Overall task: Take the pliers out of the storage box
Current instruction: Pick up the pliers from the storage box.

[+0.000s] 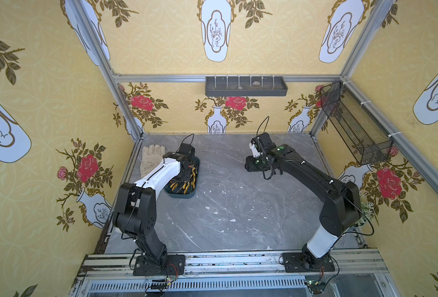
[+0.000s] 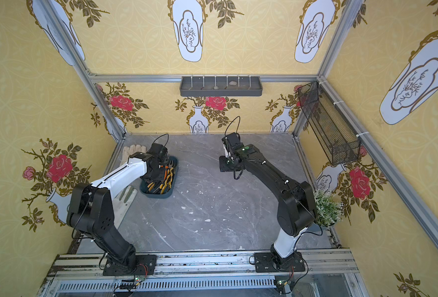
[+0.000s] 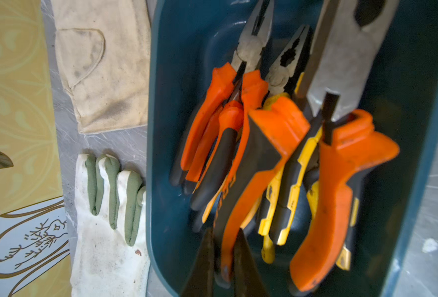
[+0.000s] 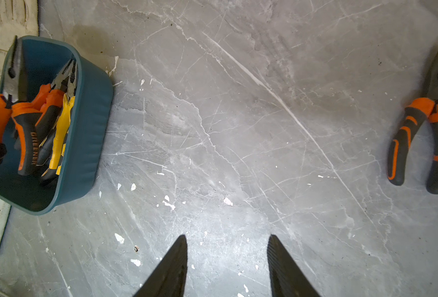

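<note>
The teal storage box [image 1: 184, 196] [image 2: 158, 196] sits on the left of the table, with several orange-and-black and yellow-and-black pliers [image 3: 220, 123] [image 4: 58, 120] heaped inside. My left gripper [image 3: 224, 246] reaches into the box and is shut on one orange handle [image 3: 253, 185] of a large grey-headed pliers [image 3: 341, 59], which lies above the others, close to the wrist camera. My right gripper [image 4: 228, 239] hangs open over bare table right of the box, holding nothing. One orange-and-black pliers [image 4: 428, 128] lies on the table outside the box; in both top views the right arm hides it.
A beige work glove [image 1: 151, 156] and a white-and-green glove [image 3: 104, 231] lie left of the box by the wall. A grey divided tray [image 1: 246, 86] hangs on the back wall. A black mesh basket [image 1: 354, 123] hangs on the right wall. A small plant [image 2: 325, 208] stands at the right edge.
</note>
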Controlling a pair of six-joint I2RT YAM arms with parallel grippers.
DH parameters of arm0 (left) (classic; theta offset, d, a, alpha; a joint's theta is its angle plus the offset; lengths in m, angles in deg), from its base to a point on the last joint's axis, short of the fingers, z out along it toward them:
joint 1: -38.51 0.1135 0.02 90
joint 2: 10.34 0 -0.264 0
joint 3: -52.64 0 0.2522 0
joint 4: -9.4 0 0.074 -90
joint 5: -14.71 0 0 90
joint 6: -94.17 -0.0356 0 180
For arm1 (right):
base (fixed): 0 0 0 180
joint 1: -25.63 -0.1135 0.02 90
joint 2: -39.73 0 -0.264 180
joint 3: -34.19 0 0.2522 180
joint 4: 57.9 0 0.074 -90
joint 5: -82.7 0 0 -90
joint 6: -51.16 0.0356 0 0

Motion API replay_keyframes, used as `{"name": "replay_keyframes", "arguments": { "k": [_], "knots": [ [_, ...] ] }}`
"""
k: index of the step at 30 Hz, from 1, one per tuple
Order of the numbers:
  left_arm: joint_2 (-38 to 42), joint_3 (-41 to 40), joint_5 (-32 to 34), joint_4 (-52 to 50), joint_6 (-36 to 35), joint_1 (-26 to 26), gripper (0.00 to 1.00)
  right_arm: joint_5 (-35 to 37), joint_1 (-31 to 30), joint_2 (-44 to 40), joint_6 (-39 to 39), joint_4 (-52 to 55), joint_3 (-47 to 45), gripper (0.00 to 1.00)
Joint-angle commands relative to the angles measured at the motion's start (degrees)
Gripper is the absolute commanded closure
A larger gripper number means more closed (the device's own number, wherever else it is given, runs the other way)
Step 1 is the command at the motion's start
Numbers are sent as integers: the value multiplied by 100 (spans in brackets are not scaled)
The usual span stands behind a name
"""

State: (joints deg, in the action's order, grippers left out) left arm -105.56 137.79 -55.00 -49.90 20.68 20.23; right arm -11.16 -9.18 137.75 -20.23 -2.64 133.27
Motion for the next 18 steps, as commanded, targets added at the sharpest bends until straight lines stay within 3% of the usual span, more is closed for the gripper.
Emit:
{"name": "replay_keyframes", "arguments": {
  "k": [1, 8, 18],
  "knots": [
    [530, -337, -100, 518, -100, -169, 100, -254, -17, -72, 143, -258, 70, 49],
    [1839, -1316, 811, 2046, -811, -1541, 100, -1283, -370, 242, 1300, -650, 811, 42],
    [2448, -1839, 1173, 2595, -868, -1928, 100, -1458, -997, 1060, 2982, -828, 2204, 39]
  ]
}}
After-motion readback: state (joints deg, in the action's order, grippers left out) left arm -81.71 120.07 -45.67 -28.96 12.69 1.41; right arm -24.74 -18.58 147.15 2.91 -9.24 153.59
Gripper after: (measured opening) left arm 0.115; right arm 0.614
